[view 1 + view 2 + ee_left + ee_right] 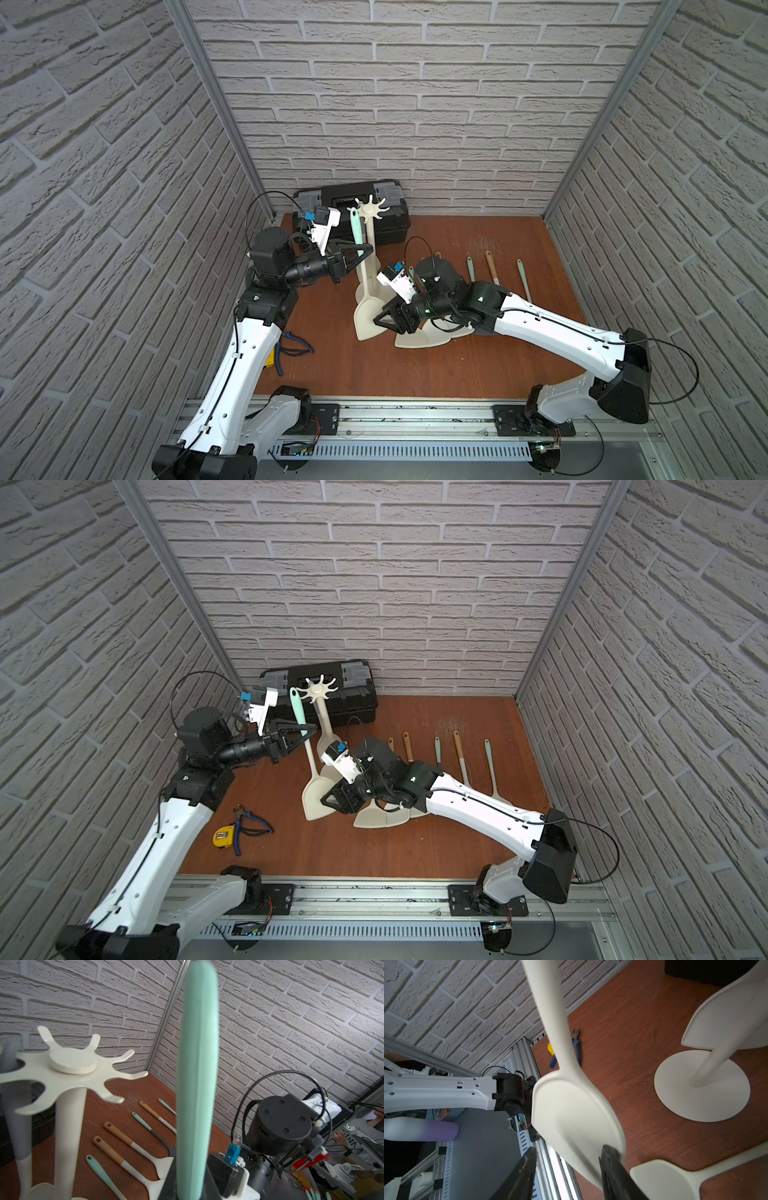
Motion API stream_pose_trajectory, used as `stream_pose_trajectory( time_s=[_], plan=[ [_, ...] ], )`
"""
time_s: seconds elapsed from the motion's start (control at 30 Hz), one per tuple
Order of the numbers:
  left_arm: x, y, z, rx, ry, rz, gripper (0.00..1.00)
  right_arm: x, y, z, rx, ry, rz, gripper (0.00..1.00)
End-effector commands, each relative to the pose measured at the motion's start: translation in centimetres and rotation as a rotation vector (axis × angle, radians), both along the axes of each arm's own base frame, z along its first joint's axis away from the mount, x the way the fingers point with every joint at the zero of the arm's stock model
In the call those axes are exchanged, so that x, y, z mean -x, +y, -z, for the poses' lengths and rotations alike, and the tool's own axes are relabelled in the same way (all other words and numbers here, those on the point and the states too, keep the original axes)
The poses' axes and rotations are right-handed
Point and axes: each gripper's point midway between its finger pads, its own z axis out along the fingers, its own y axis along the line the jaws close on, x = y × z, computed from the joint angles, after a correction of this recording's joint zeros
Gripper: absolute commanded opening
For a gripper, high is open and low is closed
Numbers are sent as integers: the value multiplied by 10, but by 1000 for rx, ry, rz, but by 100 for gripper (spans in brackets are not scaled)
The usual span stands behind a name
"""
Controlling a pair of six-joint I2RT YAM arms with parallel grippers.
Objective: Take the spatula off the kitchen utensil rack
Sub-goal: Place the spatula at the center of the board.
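Note:
The spatula has a mint handle point(355, 227) point(197, 1076) and a cream blade point(366, 322) point(571, 1109), and it stands nearly upright. My left gripper point(368, 249) point(311, 729) point(188, 1192) is shut on the handle's lower part. The handle's top is beside the star crown point(371, 209) point(72, 1068) of the cream kitchen utensil rack and apart from its prongs. The rack's pole point(324, 725) and round base point(702, 1086) are just behind. My right gripper point(379, 321) point(326, 802) point(569, 1159) is open, with the blade's lower edge between its fingers point(612, 1167).
A grey-handled cream spatula point(14, 1105) point(726, 1012) hangs on the rack. The black toolbox point(388, 232) sits behind it by the back wall. Several utensils point(460, 754) lie side by side to the right. Blue pliers point(245, 827) and a yellow tape measure point(221, 836) lie at the front left.

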Motion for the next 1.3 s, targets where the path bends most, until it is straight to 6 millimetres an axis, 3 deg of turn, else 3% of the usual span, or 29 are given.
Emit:
stream_pose_trajectory(
  time_s=[0.0, 0.17, 0.5, 0.83, 0.9, 1.0, 1.03, 1.27],
  plan=[
    [25, -6, -21, 27, -35, 95, 0, -21, -21, -11, -30, -32, 138, 54],
    [24, -6, -17, 24, -30, 93, 0, -28, -39, -18, -43, -47, 207, 56],
    [21, -6, -13, 24, -20, 81, 0, -27, -39, -28, -86, -55, 212, 56],
    [14, -2, -17, 39, -44, 20, 0, 6, 8, 4, -91, 164, -37, 55],
    [14, -1, -18, 44, -43, 15, 0, 10, 12, 5, -98, 174, -53, 50],
    [13, 0, -16, 46, -36, -2, 0, 8, 12, 3, -127, 171, -28, 11],
    [12, 1, -15, 45, -31, -13, 0, 5, 11, 2, -140, 166, -7, 3],
    [8, 4, 8, -11, 70, -142, 0, -7, 4, 3, -183, 148, 118, 3]
  ],
)
